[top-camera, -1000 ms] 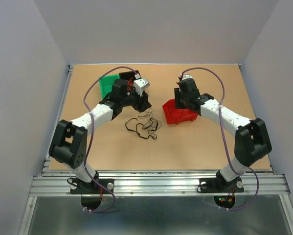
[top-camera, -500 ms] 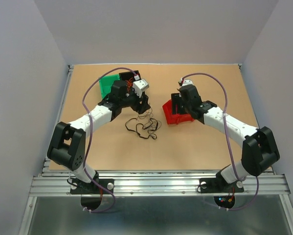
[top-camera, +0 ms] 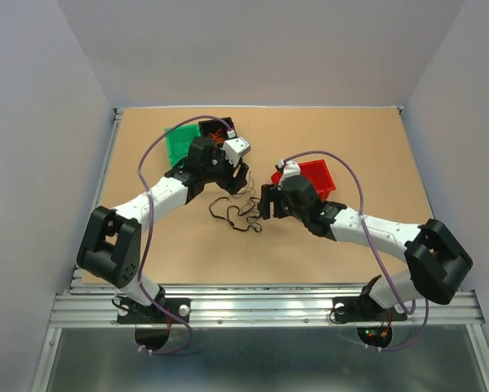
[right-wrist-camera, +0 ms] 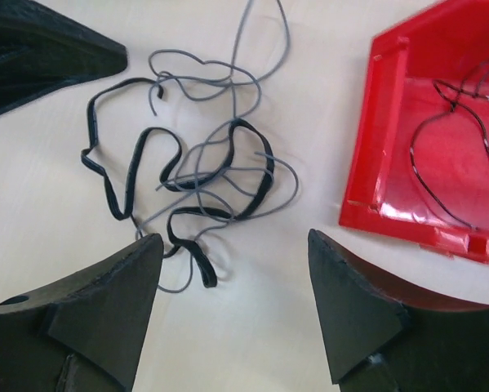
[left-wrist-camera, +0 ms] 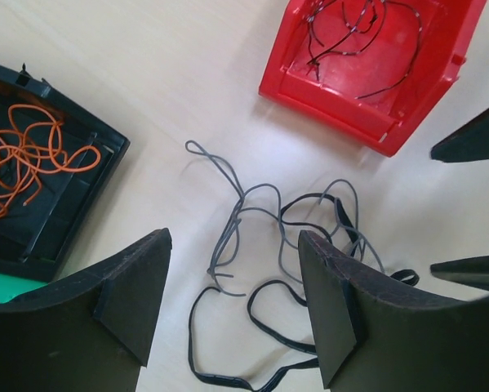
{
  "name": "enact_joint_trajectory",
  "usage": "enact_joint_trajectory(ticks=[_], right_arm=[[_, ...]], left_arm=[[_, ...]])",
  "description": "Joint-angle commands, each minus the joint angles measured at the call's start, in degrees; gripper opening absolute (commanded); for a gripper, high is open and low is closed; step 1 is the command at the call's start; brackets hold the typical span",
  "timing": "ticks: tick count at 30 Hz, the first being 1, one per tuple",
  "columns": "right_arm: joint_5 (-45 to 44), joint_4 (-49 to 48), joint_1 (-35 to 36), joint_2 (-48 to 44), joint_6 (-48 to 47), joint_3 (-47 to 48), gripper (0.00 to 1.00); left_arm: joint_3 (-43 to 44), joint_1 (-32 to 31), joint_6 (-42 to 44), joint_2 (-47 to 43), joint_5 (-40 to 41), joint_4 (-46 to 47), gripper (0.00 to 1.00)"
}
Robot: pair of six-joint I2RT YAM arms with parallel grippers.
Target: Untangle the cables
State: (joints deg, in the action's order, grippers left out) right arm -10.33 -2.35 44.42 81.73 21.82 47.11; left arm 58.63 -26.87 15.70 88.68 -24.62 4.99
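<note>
A tangle of cables (top-camera: 237,214) lies on the table's middle: a flat black cable (right-wrist-camera: 130,180) and a thin grey cable (right-wrist-camera: 220,82) wound together, also shown in the left wrist view (left-wrist-camera: 285,237). My left gripper (top-camera: 237,181) is open and empty, hovering just behind the tangle (left-wrist-camera: 236,310). My right gripper (top-camera: 266,202) is open and empty, just right of the tangle (right-wrist-camera: 232,302), with a black loop end close by its left finger.
A red bin (top-camera: 316,176) holding a thin black cable (right-wrist-camera: 448,163) sits right of the tangle. A black bin (left-wrist-camera: 64,204) with an orange cable (left-wrist-camera: 32,159) and a green bin (top-camera: 179,140) sit at the back left.
My right arm has swung from over the red bin forward and left, down to the tangle's right side. The red bin is now less covered. My left gripper has barely shifted.
</note>
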Motion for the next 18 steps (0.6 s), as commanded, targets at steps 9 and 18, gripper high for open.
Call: enact_joint_trajectory(ticks=[9, 18], right_arm=[[-9.80, -15.84, 0.58, -17.21, 7.53, -17.84, 0.77], [-10.33, -16.63, 0.58, -19.86, 7.62, -20.48, 0.74]], left_arm=[[2.45, -2.21, 5.92, 4.56, 7.65, -4.91, 0.69], [5.27, -5.21, 7.41, 8.63, 11.08, -9.13, 0.00]])
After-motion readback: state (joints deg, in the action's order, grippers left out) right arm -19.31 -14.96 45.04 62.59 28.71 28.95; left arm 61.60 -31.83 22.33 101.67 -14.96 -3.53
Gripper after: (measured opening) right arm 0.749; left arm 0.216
